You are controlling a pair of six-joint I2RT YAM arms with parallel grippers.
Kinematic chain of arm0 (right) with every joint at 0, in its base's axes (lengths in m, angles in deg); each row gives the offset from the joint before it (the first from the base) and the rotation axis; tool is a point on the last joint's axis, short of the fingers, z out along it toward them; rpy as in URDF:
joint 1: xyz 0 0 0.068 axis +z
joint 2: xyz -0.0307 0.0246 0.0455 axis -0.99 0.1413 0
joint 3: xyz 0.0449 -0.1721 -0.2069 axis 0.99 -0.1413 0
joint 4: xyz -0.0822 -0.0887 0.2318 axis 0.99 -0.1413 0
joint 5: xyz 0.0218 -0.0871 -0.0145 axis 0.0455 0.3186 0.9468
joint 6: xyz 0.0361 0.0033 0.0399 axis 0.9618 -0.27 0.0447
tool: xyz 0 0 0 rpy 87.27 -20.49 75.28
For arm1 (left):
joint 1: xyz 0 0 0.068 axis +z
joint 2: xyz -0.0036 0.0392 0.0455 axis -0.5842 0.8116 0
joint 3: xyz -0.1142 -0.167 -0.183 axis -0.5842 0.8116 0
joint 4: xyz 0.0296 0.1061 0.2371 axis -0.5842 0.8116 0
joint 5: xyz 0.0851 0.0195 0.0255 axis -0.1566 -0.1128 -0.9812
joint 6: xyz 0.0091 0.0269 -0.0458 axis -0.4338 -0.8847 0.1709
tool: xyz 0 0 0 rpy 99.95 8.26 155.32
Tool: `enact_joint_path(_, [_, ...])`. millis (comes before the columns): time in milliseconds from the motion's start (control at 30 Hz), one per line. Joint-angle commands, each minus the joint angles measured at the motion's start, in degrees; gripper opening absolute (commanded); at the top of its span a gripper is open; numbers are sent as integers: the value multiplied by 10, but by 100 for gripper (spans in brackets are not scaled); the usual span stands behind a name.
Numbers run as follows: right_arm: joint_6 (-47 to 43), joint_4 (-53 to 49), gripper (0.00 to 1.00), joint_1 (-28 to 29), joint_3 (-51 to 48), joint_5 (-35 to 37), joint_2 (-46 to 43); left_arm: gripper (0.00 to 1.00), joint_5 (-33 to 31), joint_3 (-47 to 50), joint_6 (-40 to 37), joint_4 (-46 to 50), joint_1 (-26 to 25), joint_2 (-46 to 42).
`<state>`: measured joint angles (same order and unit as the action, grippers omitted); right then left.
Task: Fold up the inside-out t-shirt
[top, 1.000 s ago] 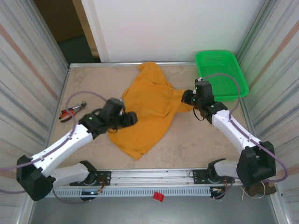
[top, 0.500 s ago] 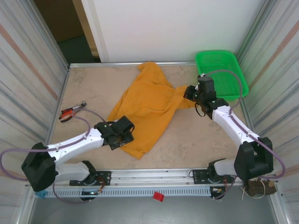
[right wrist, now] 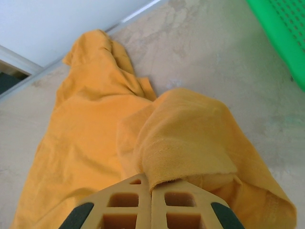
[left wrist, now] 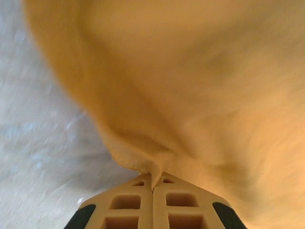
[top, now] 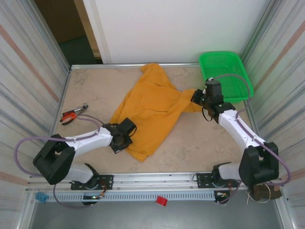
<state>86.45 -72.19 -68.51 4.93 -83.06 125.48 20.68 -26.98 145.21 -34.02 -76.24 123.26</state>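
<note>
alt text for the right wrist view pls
The right gripper, fingers together, pinches a bunched fold of the mustard t-shirt. The rest of the shirt stretches away up-left across the pale table, with the edge of a green basket at top right.

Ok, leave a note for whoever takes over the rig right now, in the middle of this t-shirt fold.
The left fingers are shut on the near-left edge of the t-shirt.
The right fingers are shut on its right edge, close to the green basket.
The shirt lies crumpled in the middle of the table.
Done: both edges are gripped.
Left: no fold shows yet, so spread it out and fold it.
</note>
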Motion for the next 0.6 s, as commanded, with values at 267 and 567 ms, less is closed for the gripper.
enact_joint_path(267, [155, -175, 0, 1, -141, 174, -199, 0, 65, -251, -361, 15, 248, 103])
enact_joint_path(567, [170, -201, 0, 30, -139, 199, -228, 40, 40, -355, -457, 88, 278, 163])
